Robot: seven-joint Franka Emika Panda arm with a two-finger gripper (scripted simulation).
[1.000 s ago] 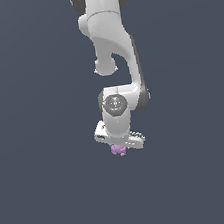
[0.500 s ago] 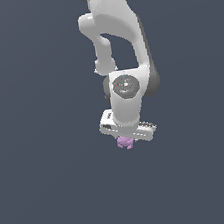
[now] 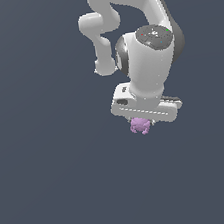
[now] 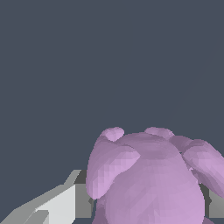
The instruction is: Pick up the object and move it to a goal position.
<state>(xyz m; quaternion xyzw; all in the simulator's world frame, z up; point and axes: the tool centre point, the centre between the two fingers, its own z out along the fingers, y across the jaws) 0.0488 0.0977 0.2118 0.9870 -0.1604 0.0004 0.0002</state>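
The white arm's pincer (image 3: 142,122) is clamped on the light-purple object (image 3: 140,125), which hangs just beneath it against plain dark grey. The blob looks roughly round, knobs (image 4: 111,164) sticking outward; no clear long axis shows.

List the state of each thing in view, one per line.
pincer: shut on the purple blob, pointing down.
purple blob: held between the fingers, hanging under the white hand, touching no surface in either view.
arm: bent, wrist tilted toward the exterior view's right.
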